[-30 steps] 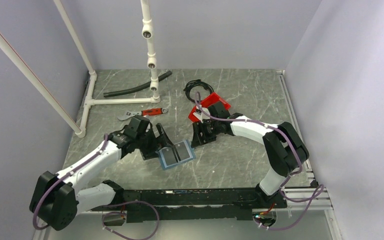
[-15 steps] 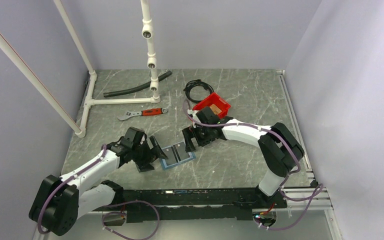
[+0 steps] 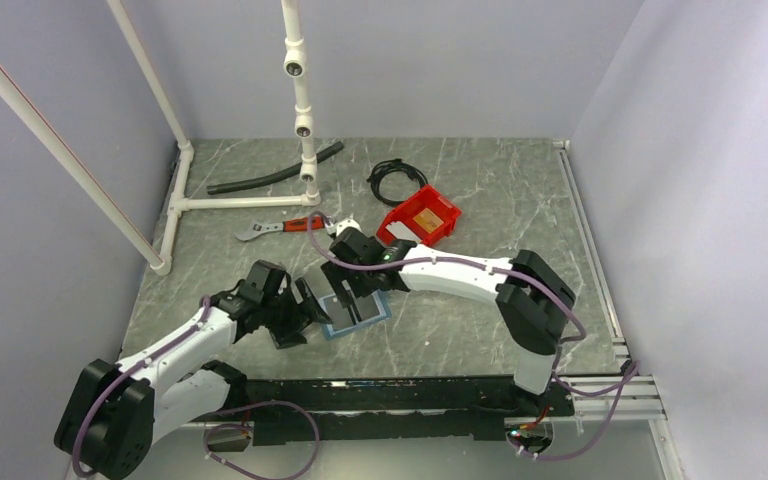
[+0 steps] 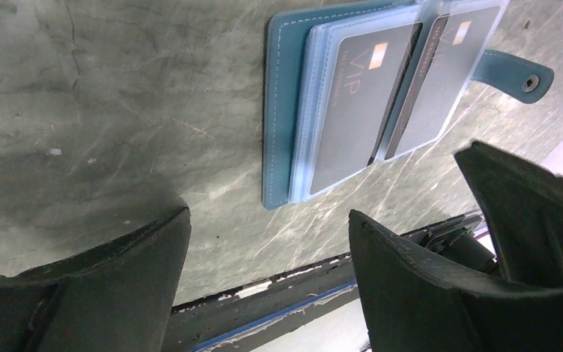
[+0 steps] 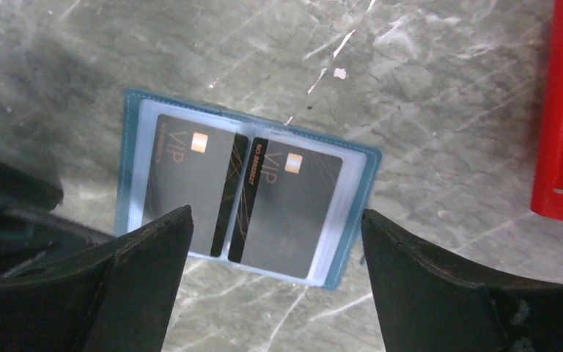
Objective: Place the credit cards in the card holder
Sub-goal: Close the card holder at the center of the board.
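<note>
the left arm (image 3: 175, 340) lies low over the counter (image 3: 480, 190), reaching from its base at the near left toward the middle. the left jaws are released, spread wide with nothing between them, and sit just left of the card holder (image 3: 360, 312). in the left wrist view the holder's near corner falls in the gap between the two black fingers (image 4: 128, 286), but neither finger touches it.

the right arm (image 3: 460, 270) stretches leftward across the middle of the counter, folded sharply at the elbow, with its wrist above the holder. the right jaws are released too, wide apart and holding nothing, and point down over the holder, framing it in the right wrist view.

the card holder (image 5: 352, 213) lies open and flat on the counter near the front centre, between the two sets of jaws. it is a teal-blue cover (image 4: 278, 110) with clear plastic pockets and a strap with a snap (image 4: 517, 75) sticking out of one side. the credit cards (image 5: 190, 180) sit side by side in the pockets, both dark grey with "vip" lettering and a small gold chip, their inner edges a little apart.

a red bin (image 3: 420, 218) stands farther back, to the right of the holder.
</note>
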You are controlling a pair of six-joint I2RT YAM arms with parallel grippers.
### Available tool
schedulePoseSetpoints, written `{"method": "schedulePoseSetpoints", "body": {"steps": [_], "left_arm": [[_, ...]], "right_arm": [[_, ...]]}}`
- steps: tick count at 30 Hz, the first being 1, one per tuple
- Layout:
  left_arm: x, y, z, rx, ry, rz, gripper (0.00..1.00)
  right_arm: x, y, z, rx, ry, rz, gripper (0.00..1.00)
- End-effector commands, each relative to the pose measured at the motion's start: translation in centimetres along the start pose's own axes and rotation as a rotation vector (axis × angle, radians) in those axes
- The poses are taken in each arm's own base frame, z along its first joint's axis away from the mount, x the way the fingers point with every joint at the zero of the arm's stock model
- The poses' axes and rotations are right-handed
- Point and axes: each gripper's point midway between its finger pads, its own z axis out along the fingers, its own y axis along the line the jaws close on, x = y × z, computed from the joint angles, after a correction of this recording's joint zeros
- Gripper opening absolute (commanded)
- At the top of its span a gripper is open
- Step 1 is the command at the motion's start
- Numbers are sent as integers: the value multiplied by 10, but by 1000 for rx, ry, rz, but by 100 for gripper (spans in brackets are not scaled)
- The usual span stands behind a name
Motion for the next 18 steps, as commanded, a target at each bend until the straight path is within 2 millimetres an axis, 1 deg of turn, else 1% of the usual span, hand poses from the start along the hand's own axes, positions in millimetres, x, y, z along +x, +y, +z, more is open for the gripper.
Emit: {"method": "schedulePoseSetpoints", "body": {"steps": [1, 3, 8, 13, 15, 18], "left_arm": [[0, 1, -1, 12, -17, -26, 84], [1, 1, -1, 24, -17, -30, 84], [3, 2, -2, 31, -20, -30, 83], [2, 0, -3, 34, -18, -23, 82], [2, -1, -3, 36, -16, -21, 82], [2, -1, -3, 36, -17, -21, 81]], "right_arm": [[7, 2, 14, 19, 59, 37, 83], [9, 3, 20, 25, 67, 46, 81], [19, 0, 34, 43, 108, 31, 86], [29, -3, 41, 55, 132, 38, 87], [32, -3, 42, 57, 139, 40, 85], [34, -3, 41, 36, 139, 52, 77]]}}
